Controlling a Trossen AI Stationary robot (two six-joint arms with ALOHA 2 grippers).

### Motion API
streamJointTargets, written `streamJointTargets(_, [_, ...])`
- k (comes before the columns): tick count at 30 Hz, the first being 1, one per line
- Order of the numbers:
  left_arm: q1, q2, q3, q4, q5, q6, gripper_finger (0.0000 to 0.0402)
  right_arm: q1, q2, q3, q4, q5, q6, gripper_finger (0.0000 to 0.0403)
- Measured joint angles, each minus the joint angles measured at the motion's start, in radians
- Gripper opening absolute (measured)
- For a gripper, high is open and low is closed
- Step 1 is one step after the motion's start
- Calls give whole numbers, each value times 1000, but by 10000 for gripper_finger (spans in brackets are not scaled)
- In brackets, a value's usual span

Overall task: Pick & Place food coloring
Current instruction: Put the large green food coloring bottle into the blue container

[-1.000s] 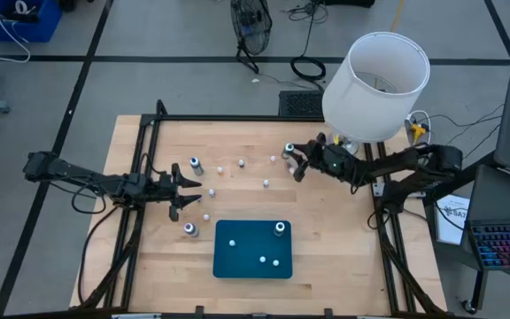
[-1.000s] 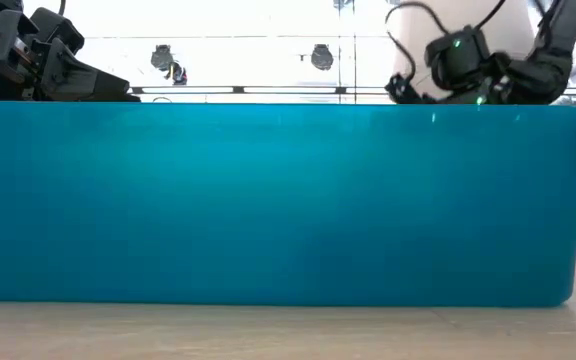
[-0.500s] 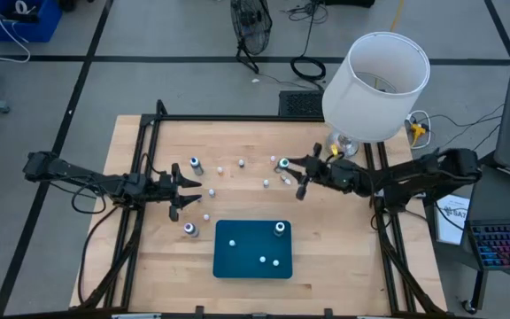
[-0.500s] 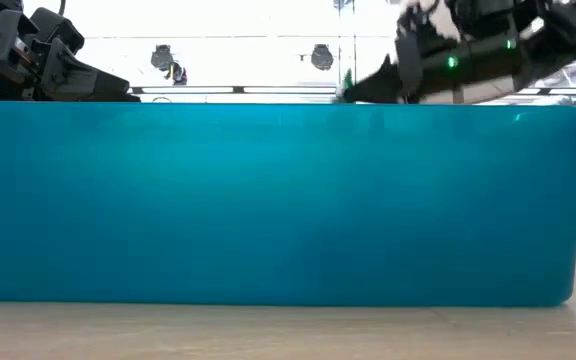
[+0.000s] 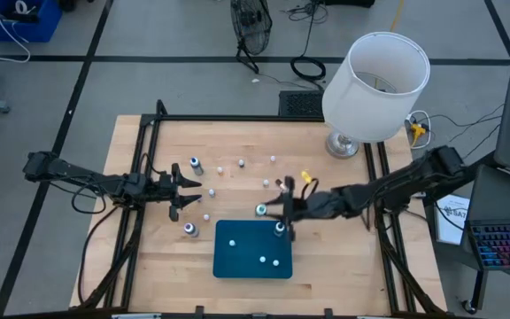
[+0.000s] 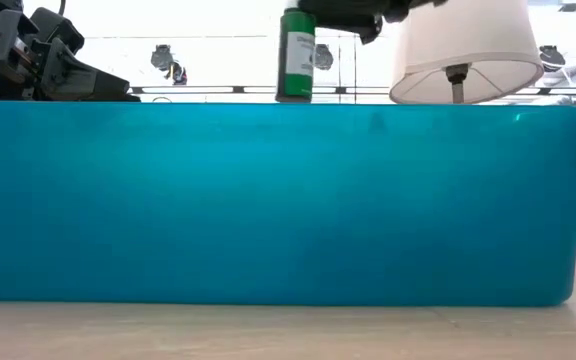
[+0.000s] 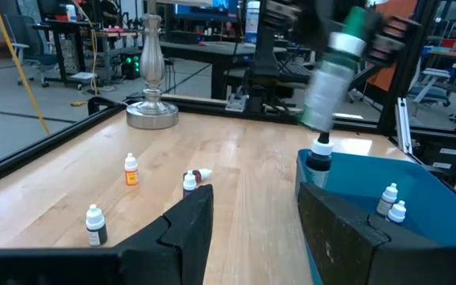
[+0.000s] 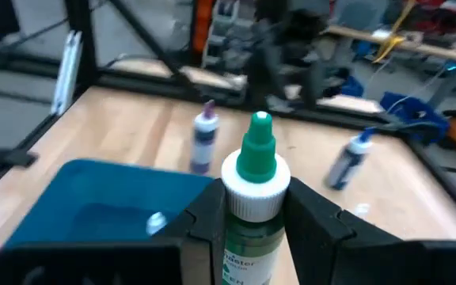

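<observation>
Jaws of the right gripper [image 8: 248, 218] are clenched on a green food-coloring bottle [image 8: 253, 198], as the right wrist view shows; its green nozzle and white collar rise between the two dark fingers, with the blue tray [image 8: 93, 210] below and beyond. High view: the right arm reaches across the surface [image 5: 237, 146] and carries this bottle just at the tray's far edge, next to a dark-capped bottle [image 5: 280, 229] standing inside the tray; three small whitish bottles also lie in the tray. The left gripper [image 5: 182, 190] waits beside the tray's far-left corner, jaws released and holding nothing. Low view: the tray wall fills the frame, and the green bottle hangs upright above its rim, well to the left of the lamp [image 6: 458, 50]. Left wrist view: several bottles remain on the surface outside the tray, among them an orange-labelled one [image 7: 131, 170]. Judgement: the task is partly done; four bottles are placed, one is about to be, and roughly two thirds remain.
</observation>
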Motion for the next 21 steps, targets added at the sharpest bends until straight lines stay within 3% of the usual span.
streamJointTargets(3, [0, 0, 0, 0, 0, 0, 186, 42, 84, 61, -5, -1, 6, 89])
streamJointTargets(9, [0, 0, 0, -1, 0, 0, 187, 79, 234, 142, 11, -109, 8, 88])
streamJointTargets(13, [0, 0, 0, 0, 0, 0, 187, 58, 297, 162, 25, -139, 13, 88])
streamJointTargets(21, [0, 0, 0, 0, 0, 0, 186, -28, 379, 162, 91, -335, 112, 88])
